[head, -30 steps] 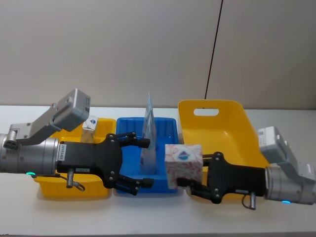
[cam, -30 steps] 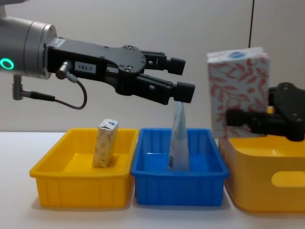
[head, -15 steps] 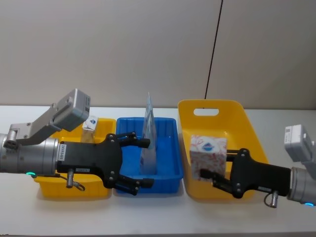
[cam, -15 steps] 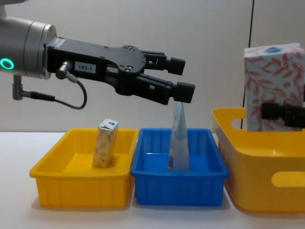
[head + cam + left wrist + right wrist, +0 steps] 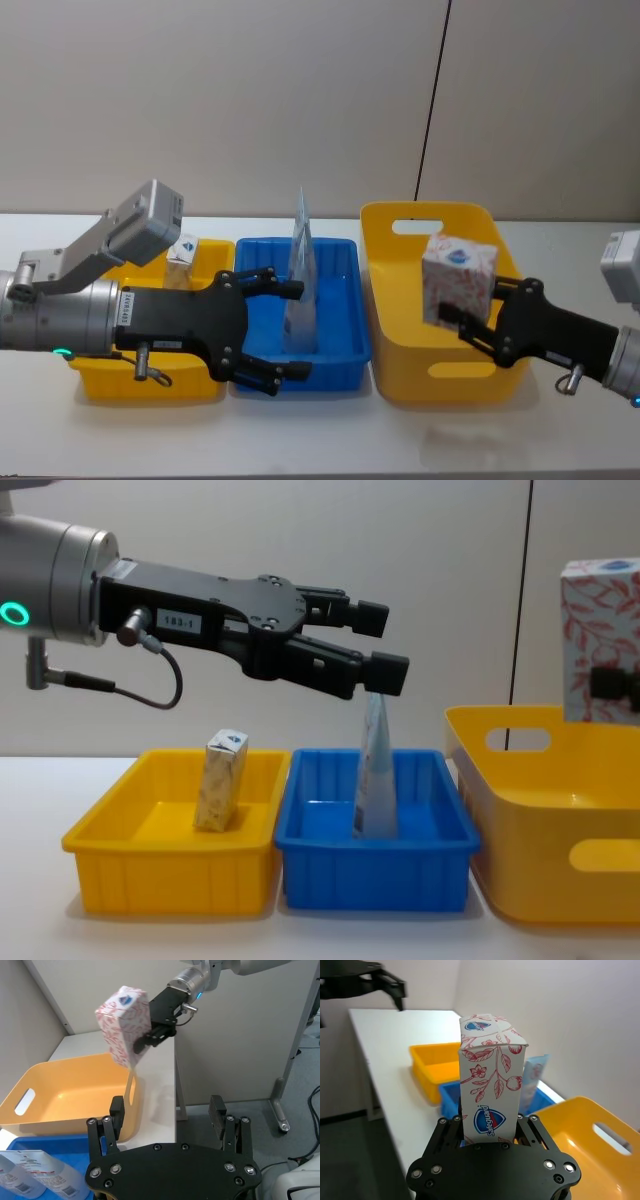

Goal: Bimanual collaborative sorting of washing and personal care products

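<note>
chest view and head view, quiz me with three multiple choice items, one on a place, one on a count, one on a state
1. Where is the pale-blue tube? A in the blue bin. B flat on the tabletop. C held in the air.
2. How many bins are there? A one. B three. C five.
3. The right pincer is: A wide open. B shut on the white box. C shut on nothing.

Answers:
1 A, it stands inside the blue walls.
2 B, there is a small yellow bin, the blue bin and a large yellow bin.
3 B, it clamps the box above the large yellow bin.
</note>
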Controlling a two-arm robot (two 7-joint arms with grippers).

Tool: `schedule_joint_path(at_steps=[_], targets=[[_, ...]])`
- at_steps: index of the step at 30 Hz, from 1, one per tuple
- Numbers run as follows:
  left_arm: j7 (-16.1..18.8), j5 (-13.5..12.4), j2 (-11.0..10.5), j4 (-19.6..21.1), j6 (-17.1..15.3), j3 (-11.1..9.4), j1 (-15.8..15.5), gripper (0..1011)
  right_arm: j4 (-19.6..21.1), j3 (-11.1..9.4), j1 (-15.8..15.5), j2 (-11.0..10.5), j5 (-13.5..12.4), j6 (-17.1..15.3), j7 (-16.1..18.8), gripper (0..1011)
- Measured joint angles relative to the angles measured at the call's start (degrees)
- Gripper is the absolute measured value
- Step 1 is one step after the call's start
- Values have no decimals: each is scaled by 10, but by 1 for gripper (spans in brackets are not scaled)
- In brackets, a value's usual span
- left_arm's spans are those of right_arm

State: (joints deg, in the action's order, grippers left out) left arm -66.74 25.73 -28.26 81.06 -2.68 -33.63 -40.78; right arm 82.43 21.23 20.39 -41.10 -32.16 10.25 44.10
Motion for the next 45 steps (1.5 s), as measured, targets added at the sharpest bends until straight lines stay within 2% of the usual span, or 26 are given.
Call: schedule_joint_path(at_steps=[14, 25, 27, 32, 37, 40, 45], targets=[[0, 0, 0, 0, 0, 0, 0, 1001, -19, -16, 1, 30, 30, -35, -107, 375], [0, 0, 0, 0, 0, 0, 0, 1001, -52, -16, 19, 72, 71, -66, -199, 374], [0, 0, 0, 0, 0, 0, 0, 1001, -63, -14, 26, 86, 84, -76, -230, 374], [0, 0, 0, 0, 0, 0, 0, 1001, -78, -12, 35, 106, 101, -86, -264, 374], [0, 0, 0, 0, 0, 0, 0, 1001, -108, -7, 52, 141, 127, -102, -323, 375], [0, 0, 0, 0, 0, 0, 0, 1001, -121, -6, 59, 155, 136, -107, -345, 374], [0, 0, 0, 0, 0, 0, 0, 1001, -158, -2, 80, 190, 157, -118, -399, 374]])
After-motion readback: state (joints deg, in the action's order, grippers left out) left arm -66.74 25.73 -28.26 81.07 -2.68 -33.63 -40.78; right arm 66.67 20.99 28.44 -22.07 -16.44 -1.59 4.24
